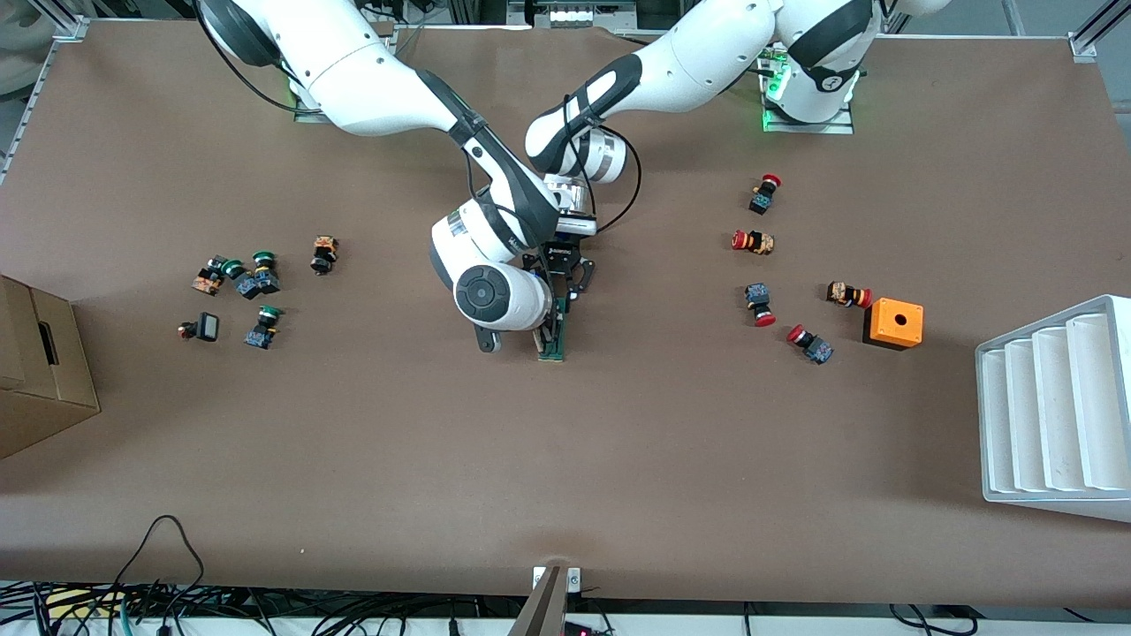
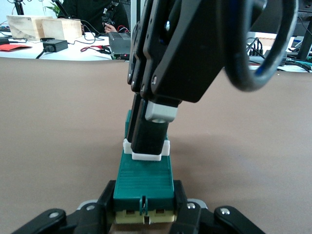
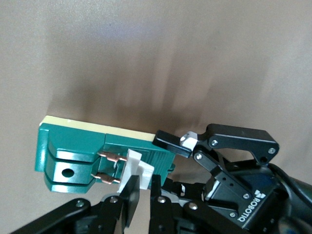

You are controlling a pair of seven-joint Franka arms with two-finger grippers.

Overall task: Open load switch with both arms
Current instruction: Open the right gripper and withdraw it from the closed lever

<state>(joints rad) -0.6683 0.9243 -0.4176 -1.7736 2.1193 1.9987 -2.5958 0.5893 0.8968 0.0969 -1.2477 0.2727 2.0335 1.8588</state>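
Note:
The dark-green load switch (image 1: 556, 344) lies on the brown table near its middle, under both hands. My left gripper (image 1: 566, 293) is shut on the switch's end that lies farther from the front camera. In the left wrist view its fingers (image 2: 108, 194) clamp the green body (image 2: 144, 178) from both sides. My right gripper (image 1: 548, 334) comes down from above onto the switch. In the right wrist view it (image 3: 145, 184) is shut on the white sliding tab (image 3: 138, 165), beside two copper contacts. The left wrist view shows the right gripper's black fingers (image 2: 148, 131) standing in the white tab (image 2: 146, 155).
Several red-capped push buttons (image 1: 762, 240) and an orange box with a hole (image 1: 894, 323) lie toward the left arm's end, with a white ribbed rack (image 1: 1056, 406) at the table's edge. Green-capped buttons (image 1: 256, 276) and a cardboard box (image 1: 40, 371) are toward the right arm's end.

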